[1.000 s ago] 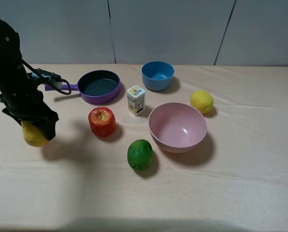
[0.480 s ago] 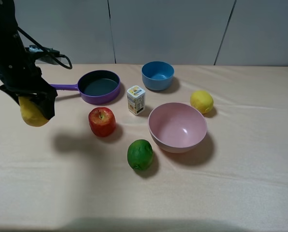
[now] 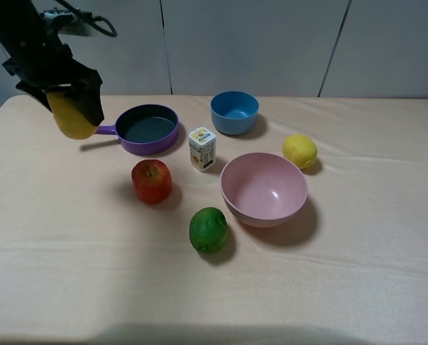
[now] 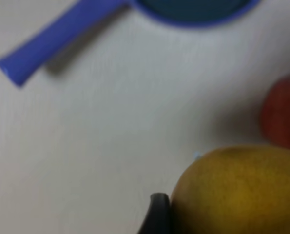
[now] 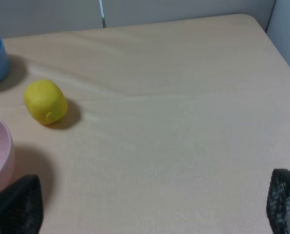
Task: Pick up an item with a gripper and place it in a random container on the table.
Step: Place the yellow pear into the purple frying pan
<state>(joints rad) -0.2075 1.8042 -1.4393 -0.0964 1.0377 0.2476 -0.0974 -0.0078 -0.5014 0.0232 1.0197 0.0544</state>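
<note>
Since a second ago my left arm has climbed from the lower left of the overhead frame to its upper left, taking the fruit with it.

The table (image 3: 357, 287) carries the other things across the frame's middle, so I judge the height is there to clear them. The pink bowl (image 3: 264, 188) sits right of centre and is not my target. The purple pan (image 3: 150, 128) lies upper centre-left, its handle pointing left toward the arm; in the left wrist view its rim (image 4: 193, 12) shows at the top edge, so I am near it, not over it.

The left gripper (image 3: 75, 108) is clamped on the pear (image 3: 70, 118), held in the air just left of the handle; one dark finger (image 4: 157, 214) presses its side. The right gripper (image 5: 149, 209) stands spread wide with nothing between its tips.

Next, as I judge it: travel right over the pan, then release.
</note>
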